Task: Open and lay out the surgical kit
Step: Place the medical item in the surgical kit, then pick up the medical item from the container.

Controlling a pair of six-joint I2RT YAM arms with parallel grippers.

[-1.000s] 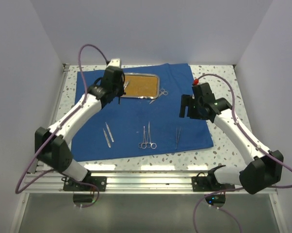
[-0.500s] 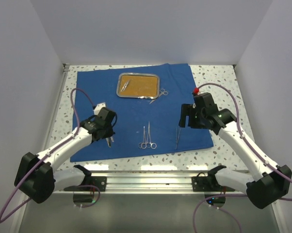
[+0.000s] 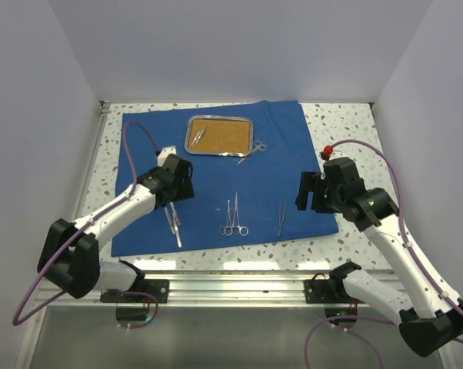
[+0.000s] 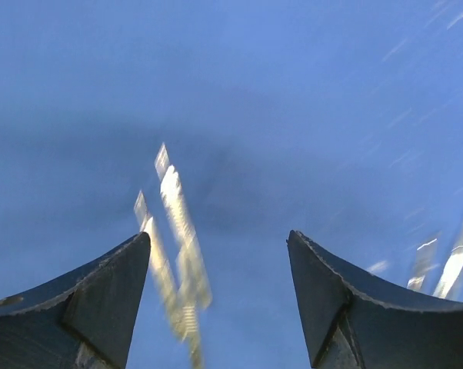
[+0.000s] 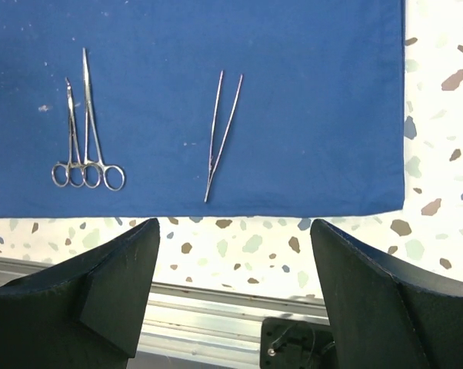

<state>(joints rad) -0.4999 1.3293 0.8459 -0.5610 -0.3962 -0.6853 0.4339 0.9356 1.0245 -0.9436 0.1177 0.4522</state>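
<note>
My left end effector (image 4: pixel 218 240) open, empty, above thin silvery steel scalpels (image 4: pixel 176 219) at 7 o'clock of royal-blue cloth wrap (image 3: pixel 281 154); right end effector (image 5: pixel 235 231) open too; risk: low pass snags cloth, shifts scalpels.

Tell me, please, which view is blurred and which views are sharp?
Left wrist view: motion-blurred, the silvery instruments smear into bright streaks on the blue cloth. Right wrist view: sharp, ring-handled clamps and tweezers crisp. Top view: sharp, evenly lit.
</note>
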